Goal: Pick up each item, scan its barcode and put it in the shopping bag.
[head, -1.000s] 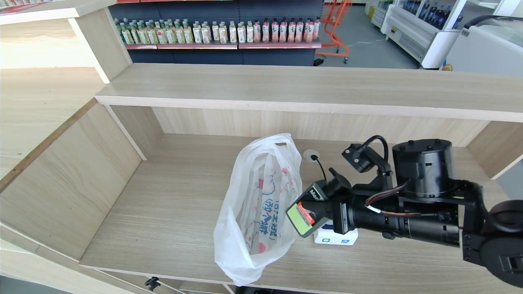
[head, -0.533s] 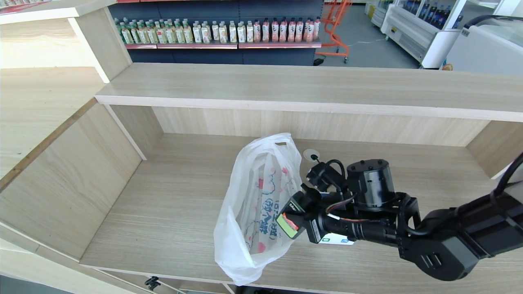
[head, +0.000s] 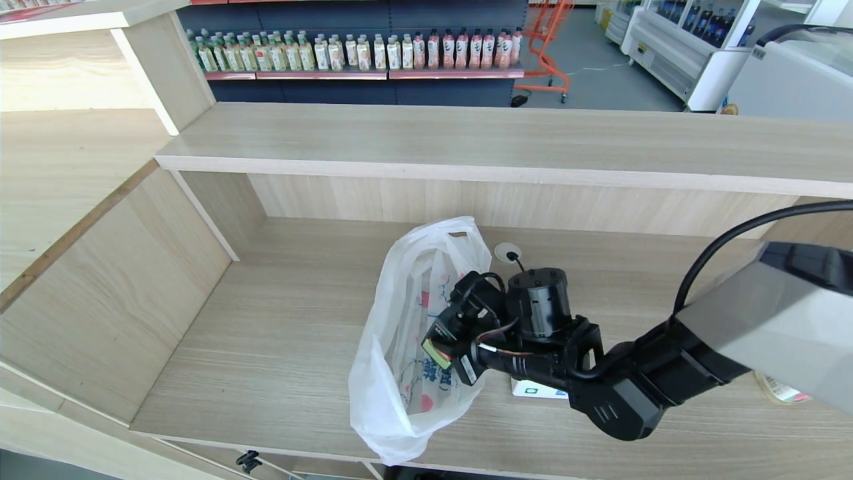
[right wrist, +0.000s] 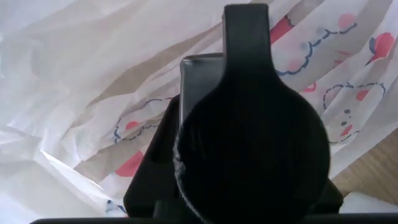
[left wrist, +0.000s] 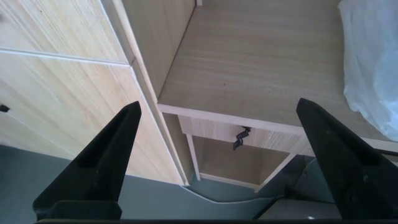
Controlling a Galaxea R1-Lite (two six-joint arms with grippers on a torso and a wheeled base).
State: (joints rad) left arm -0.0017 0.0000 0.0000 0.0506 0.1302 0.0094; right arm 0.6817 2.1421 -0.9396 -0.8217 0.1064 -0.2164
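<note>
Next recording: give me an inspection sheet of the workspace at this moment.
Surface: wooden counter, recessed under a ledge.
Job's things: white shopping bag lying on the counter; green pack at its opening.
Clutter: white box beside the bag; partly hidden item at the right end.
Grippers: right gripper shut on the green pack; left gripper by the counter's front edge, jaws wide apart.
Cables: black lead from a counter grommet.
Surroundings: bottle shelves, freezers.

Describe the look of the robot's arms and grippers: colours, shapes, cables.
The right arm is black with a grey boxy upper link, a round black motor cap, a thick black cable and thin red and white wires. The left gripper has two black tapering fingers.
</note>
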